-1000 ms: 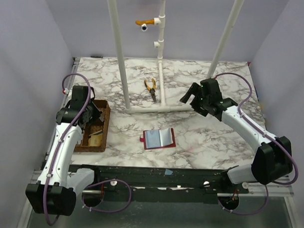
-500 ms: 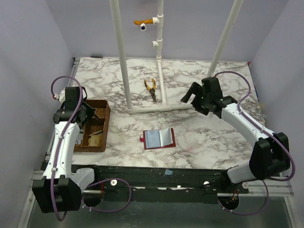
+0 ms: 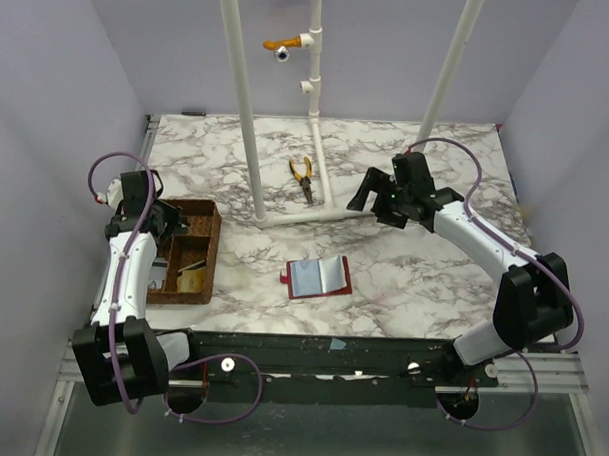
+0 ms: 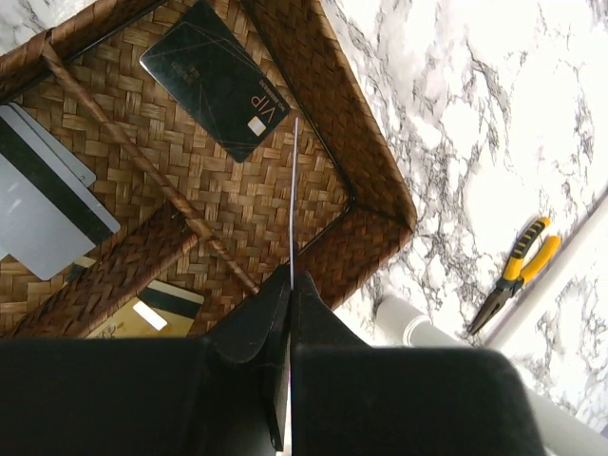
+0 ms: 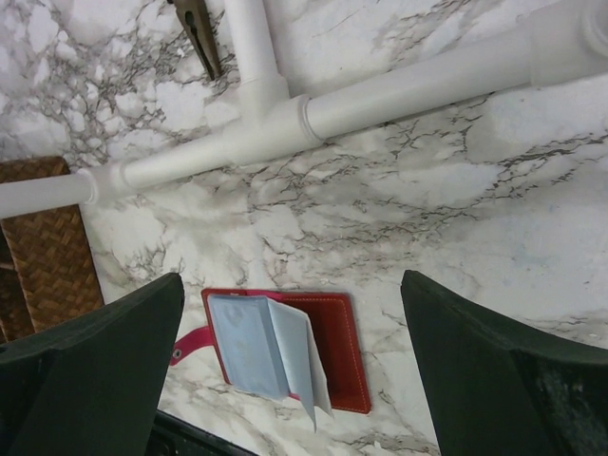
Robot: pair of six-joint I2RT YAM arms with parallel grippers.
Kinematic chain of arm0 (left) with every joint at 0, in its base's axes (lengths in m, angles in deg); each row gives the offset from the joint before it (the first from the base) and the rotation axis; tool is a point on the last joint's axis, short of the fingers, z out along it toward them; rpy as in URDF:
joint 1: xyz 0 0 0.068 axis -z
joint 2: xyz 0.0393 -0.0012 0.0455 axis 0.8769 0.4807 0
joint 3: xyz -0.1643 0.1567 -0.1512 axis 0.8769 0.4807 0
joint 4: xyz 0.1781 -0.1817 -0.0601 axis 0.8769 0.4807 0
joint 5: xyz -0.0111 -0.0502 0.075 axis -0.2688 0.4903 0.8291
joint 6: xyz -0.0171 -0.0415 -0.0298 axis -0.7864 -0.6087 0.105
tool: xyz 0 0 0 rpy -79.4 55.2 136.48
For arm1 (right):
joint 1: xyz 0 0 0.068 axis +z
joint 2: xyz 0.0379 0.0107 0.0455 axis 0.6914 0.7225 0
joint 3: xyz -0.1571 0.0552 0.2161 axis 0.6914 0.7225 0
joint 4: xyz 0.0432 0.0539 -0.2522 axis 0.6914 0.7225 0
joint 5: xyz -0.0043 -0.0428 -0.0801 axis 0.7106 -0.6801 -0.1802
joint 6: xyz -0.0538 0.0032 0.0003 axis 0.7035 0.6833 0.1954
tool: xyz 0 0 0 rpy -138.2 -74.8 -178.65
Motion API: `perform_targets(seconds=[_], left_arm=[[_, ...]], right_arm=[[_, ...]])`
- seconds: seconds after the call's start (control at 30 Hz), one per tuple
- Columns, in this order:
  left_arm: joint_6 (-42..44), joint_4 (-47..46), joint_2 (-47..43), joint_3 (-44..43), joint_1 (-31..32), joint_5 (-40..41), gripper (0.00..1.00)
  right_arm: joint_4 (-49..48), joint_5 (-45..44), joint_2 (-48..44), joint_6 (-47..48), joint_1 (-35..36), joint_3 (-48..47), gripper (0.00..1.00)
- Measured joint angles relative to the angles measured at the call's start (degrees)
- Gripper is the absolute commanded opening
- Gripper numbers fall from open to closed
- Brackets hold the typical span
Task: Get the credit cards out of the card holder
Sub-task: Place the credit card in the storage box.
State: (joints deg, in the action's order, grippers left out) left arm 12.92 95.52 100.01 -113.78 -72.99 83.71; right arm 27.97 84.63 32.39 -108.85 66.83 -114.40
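Two robot arms are reaching over the white marble-patterned table (image 3: 413,272). White plastic pipe frame (image 3: 244,106) is standing at the table's far middle. Brown woven compartment tray (image 3: 215,247) is sitting at the table's left edge. Left gripper (image 4: 290,285) is hanging over the tray, clamping tight on a thin card (image 4: 294,190) seen edge-on. Right gripper (image 3: 371,195) is hovering by the frame's base bar, jaws spread wide, gripping nothing. Small red folding card holder (image 3: 318,278) is lying open, pale blue-grey panels up, near the middle of the table's front edge, apart from both grippers. Yellow-handled pliers (image 3: 303,178) are lying beside the frame's base. Black VIP card (image 4: 217,78), grey striped card (image 4: 43,214) and gold card (image 4: 157,309) are lying flat in separate tray compartments.
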Motion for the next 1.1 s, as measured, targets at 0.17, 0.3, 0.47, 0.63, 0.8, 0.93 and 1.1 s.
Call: perform_targets(seconds=[0.17,0.3,0.47,0.63,0.8,0.93,1.1], left_arm=[[-0.44,-2.32,3.04,-0.02,-0.55,-0.07,0.01],[-0.42,-3.23,4.96,-0.48,-0.66,-0.09,0.03],[-0.17,-4.68,6.16,-1.11,-0.81,-0.24,0.16],[0.59,-5.01,7.48,-1.99,-0.96,-0.28,0.19],[1.18,-5.6,9.29,-4.04,-0.98,-0.55,0.38],[1.68,-5.68,9.55,-5.18,-0.96,-0.76,0.51],[2.34,-5.62,9.05,-5.2,-1.03,-1.42,0.6]], right_arm=[[-0.09,0.76,0.11,1.68,0.92,-0.13,1.0],[-0.09,0.92,0.11,2.25,0.92,-0.13,1.0],[-0.15,1.09,0.11,2.75,0.92,-0.13,1.0],[-0.44,1.31,0.13,3.28,0.96,-0.2,1.0],[-0.83,1.84,0.24,3.43,0.96,-0.46,1.0],[-0.81,2.19,0.7,3.78,1.25,-0.81,1.0],[-0.76,2.4,1.31,4.22,1.55,-1.66,1.0]])
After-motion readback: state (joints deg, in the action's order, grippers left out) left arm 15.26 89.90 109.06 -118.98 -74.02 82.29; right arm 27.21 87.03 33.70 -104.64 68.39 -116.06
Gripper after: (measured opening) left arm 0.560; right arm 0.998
